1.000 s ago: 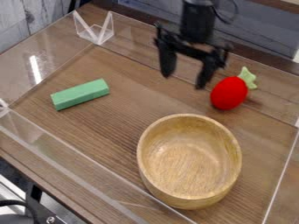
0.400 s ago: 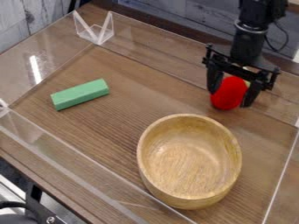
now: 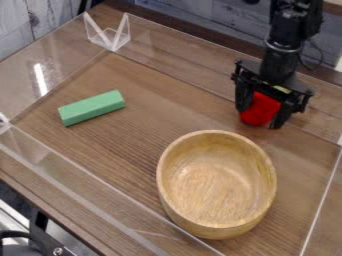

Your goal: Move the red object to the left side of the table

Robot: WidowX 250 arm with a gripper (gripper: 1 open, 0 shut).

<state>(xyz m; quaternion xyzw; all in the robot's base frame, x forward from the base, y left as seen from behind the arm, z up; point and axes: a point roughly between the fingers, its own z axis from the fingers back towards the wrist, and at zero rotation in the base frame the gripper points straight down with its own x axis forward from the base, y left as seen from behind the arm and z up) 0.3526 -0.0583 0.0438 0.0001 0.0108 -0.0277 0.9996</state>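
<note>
The pincer (image 3: 271,104) hangs from the black arm at about 2 o'clock on the bench (image 3: 134,140), pointing straight down, and its two dark fingers (image 3: 245,98) are spread wide. The red object (image 3: 265,108) sits on the wood between these fingers, one finger on each side of it, so the pincer stands around it; the fingers do not look pressed against it, though whether they touch it I cannot tell. Part of the red object is covered by the black frame of the pincer, but most of its red body is seen. The wooden bowl (image 3: 218,183) stands at about 5 o'clock, near the red object but apart from it, upright and with nothing inside. The green block (image 3: 91,107) lies flat at about 9 o'clock, well apart from both the bowl and the pincer. The bench has a brown wood grain and low clear walls (image 3: 80,190) around its edge. At 11 o'clock a clear folded piece (image 3: 107,33) stands at the far corner.
</note>
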